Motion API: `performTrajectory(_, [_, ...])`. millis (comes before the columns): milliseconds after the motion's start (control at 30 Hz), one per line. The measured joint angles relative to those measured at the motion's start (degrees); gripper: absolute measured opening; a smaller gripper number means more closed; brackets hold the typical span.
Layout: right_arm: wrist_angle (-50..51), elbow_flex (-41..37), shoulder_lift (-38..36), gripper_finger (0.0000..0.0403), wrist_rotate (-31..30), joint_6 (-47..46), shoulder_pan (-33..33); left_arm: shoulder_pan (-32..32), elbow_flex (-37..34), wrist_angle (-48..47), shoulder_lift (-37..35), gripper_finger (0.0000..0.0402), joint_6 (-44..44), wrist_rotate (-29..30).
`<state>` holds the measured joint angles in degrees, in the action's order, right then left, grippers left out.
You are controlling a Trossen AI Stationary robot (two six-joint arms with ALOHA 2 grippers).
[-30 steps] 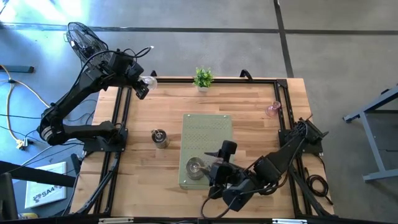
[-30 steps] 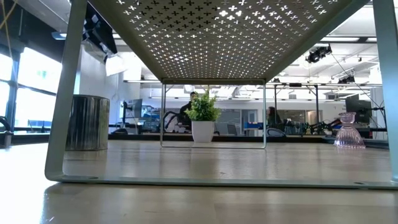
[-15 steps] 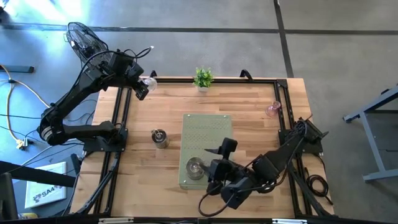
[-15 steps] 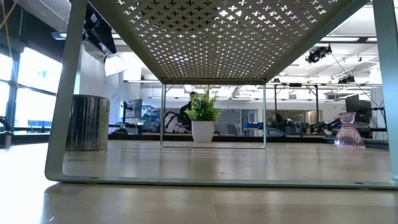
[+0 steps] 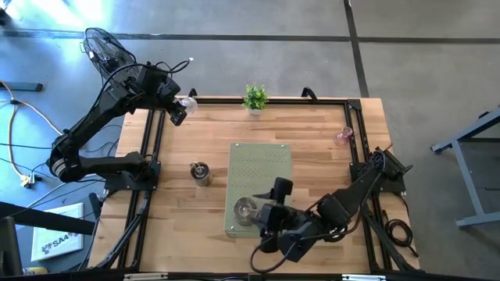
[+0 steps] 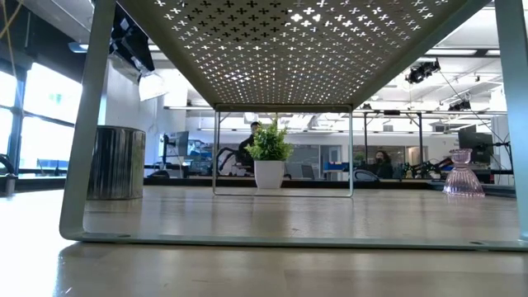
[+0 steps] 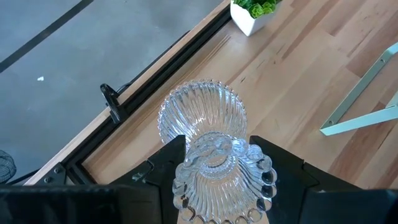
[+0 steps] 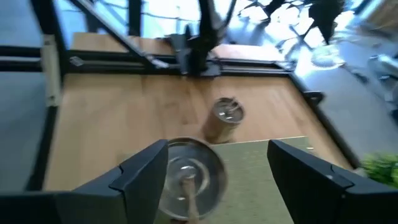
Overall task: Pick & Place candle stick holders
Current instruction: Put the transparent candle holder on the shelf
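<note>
high view shows the left gripper raised over the far left corner of the table, its fingers clamped on a clear glass holder. the right gripper is at the near end of the green rack, fingers apart on both sides of a silver holder standing there. another silver holder stands left of the rack, and a pink glass holder near the right edge.

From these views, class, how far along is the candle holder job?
Done: one silver holder stands on the green perforated stand, the open right gripper beside it. In hand: the left gripper holds a clear glass holder at the table's far left corner. Left: a silver holder and pink holder on the table.
</note>
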<state>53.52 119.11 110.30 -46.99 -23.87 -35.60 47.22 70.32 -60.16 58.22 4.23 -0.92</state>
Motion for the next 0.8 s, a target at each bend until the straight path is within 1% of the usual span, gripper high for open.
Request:
performTrajectory(167, [-3.4, 0.0, 0.0, 0.0307, 6.1, 2.1, 1.1, 0.0, 0.0, 0.0, 0.0, 0.0161, 0.0, 0.0])
performTrajectory(333, [-4.6, 0.0, 0.0, 0.0340, 14.0, 4.5, 2.3, 0.0, 0.0, 0.0, 0.0, 0.0161, 0.0, 0.0])
performTrajectory(433, [-4.5, 0.0, 0.0, 0.0350, 15.3, 4.3, 2.8, 0.0, 0.0, 0.0, 0.0, 0.0161, 0.0, 0.1])
performTrajectory(533, [-4.3, 0.0, 0.0, 0.0350, 10.9, 3.5, 3.0, 0.0, 0.0, 0.0, 0.0, 0.0161, 0.0, 0.0])
performTrajectory(600, [-3.0, 0.0, -0.2, 0.0349, 5.2, 3.1, 3.0, 0.0, 0.0, 0.0, -0.4, 0.0161, 0.0, -0.6])
performTrajectory(700, [0.0, 0.0, -1.0, 0.0350, -4.7, 0.6, 3.0, -0.1, 0.0, 0.0, -1.6, 0.0161, 0.5, -3.9])
performTrajectory(733, [1.0, 0.0, -1.2, 0.0351, -7.4, -0.2, 3.2, -0.1, 0.0, 0.1, -2.2, 0.0161, 0.5, -4.9])
performTrajectory(800, [2.3, 0.0, -1.4, 0.0350, -10.6, -1.1, 3.7, -0.1, 0.0, 0.2, -3.4, 0.0161, 0.6, -6.8])
